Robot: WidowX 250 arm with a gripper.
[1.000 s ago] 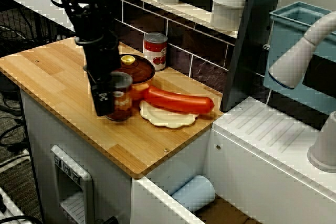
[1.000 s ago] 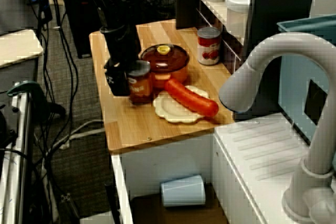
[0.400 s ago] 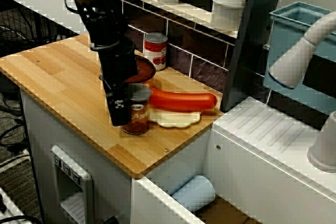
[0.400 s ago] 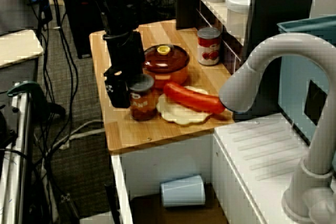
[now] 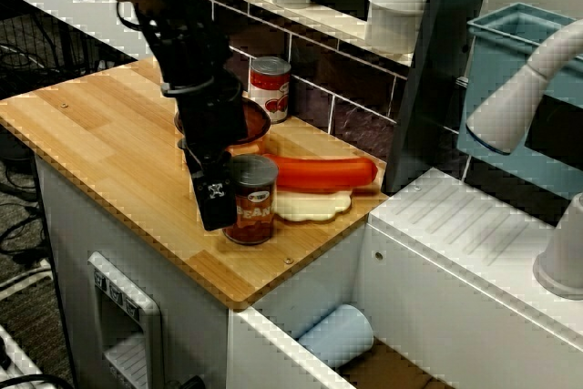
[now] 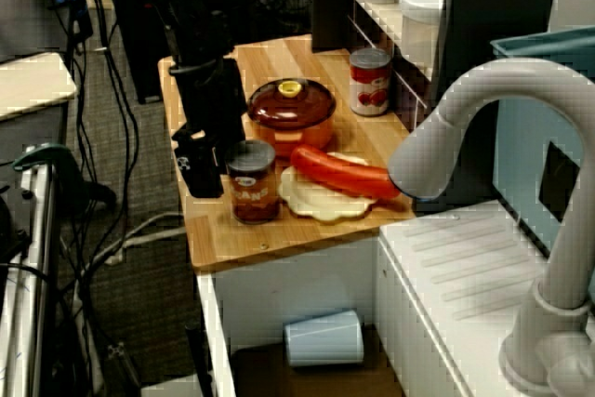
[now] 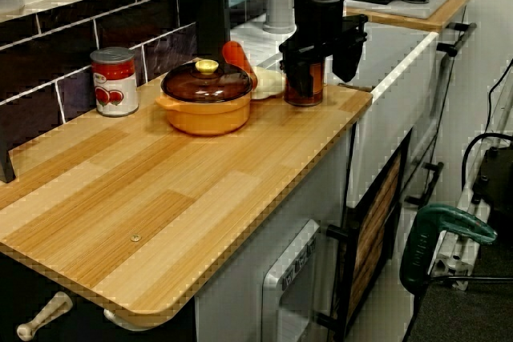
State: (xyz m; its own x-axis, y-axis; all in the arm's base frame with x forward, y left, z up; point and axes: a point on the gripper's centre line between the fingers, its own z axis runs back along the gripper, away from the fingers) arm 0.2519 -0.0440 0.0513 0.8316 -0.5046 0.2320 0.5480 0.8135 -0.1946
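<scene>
Jar and tool have shifted toward the front edge of the surface. Front view: jar stands beside plate. Sink-side view: tool apart from jar. End-on view: jaws spread, jar released. Set-down looks done; tool not yet clear.

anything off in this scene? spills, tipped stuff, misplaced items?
No spill or damage. Two oddities: the red sausage is longer than its plate and overhangs the rim, and a pale blue cup lies on its side in the open compartment under the counter. The jar at the claw stands upright, near the front edge.
</scene>
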